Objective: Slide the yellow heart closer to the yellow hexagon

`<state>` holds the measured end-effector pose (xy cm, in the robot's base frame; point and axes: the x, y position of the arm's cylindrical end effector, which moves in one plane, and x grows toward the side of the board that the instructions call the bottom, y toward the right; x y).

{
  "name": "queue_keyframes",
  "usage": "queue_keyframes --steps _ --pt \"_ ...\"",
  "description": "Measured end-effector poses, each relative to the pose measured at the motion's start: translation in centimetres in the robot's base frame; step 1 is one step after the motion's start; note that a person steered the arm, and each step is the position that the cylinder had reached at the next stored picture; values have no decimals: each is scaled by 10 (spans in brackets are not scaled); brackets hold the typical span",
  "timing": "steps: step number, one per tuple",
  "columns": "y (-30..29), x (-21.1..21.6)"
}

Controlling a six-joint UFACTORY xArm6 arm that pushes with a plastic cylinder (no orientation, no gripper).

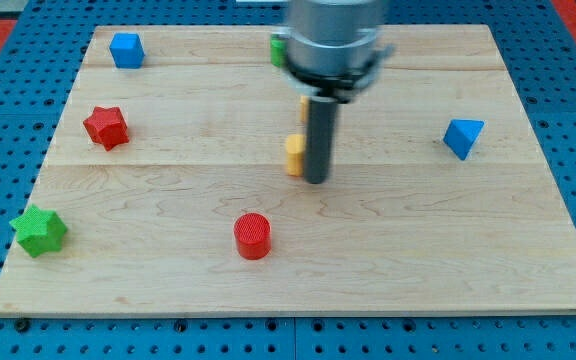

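**Rod closes in on half-hidden yellow blocks at mid-board**

The arm's dark rod stands upright near the middle of the wooden surface (528, 250), its tip (315, 181) resting just to the right of a yellow block (294, 154), touching it or very nearly. There is no hand on this arm, only the rod, so nothing is clenched or released. Just above that block, a sliver of a second yellow piece (304, 103) peeks from behind the rod; which is the heart and which the hexagon cannot be told, as the rod hides most of both.

Around the rod lie a red cylinder (253, 236) below and to its left, a red star (106, 127) and a green star (39, 231) far to its left, a blue block (126, 49) toward the upper left, a blue block (462, 137) well to its right, and a green block (279, 50) above, partly hidden by the arm.

The yellow piece looks small, light and rigid, likely to slide easily on the smooth wood and to spin if nudged off-centre. A push squarely through the middle of a flat side would probably serve best.
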<state>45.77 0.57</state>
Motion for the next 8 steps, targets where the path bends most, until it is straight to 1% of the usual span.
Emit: queue_keyframes --steps 1,2,3,4,5,8 --pt "20 -41" --pt "39 -63" --pt "51 7" --pt "37 13" --pt "31 7" --pt "58 -18"
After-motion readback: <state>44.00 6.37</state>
